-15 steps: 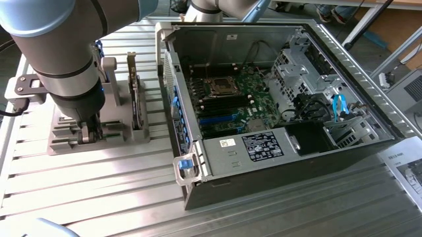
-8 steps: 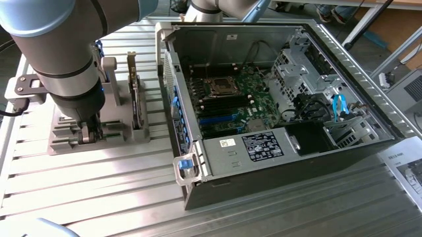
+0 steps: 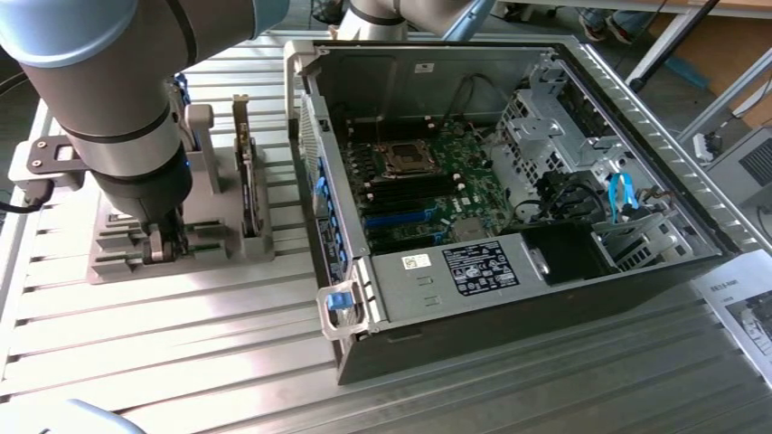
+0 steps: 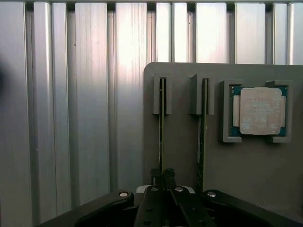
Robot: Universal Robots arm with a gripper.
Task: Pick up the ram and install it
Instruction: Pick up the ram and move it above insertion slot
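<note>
Two rams stand on edge in slots of a grey holder (image 4: 182,142). In the wrist view my gripper (image 4: 163,176) is shut, its fingertips (image 4: 156,174) pressed against both sides of one ram (image 4: 162,127). The other ram (image 4: 203,132) stands free in the slot beside it. In the exterior view the gripper (image 3: 163,246) reaches straight down into the holder (image 3: 121,258) at the exterior view's left, and the gripped ram shows in part on both sides of the fingertips. The second ram (image 3: 245,176) rises just behind it.
A square silver processor chip (image 4: 262,111) lies in a pocket of the holder beyond the rams. An open computer case (image 3: 507,298) fills the middle, with its motherboard (image 3: 417,181) and memory slots (image 3: 396,215) exposed. The table (image 3: 181,362) is ribbed aluminium. A paper sheet (image 3: 742,316) lies at far right.
</note>
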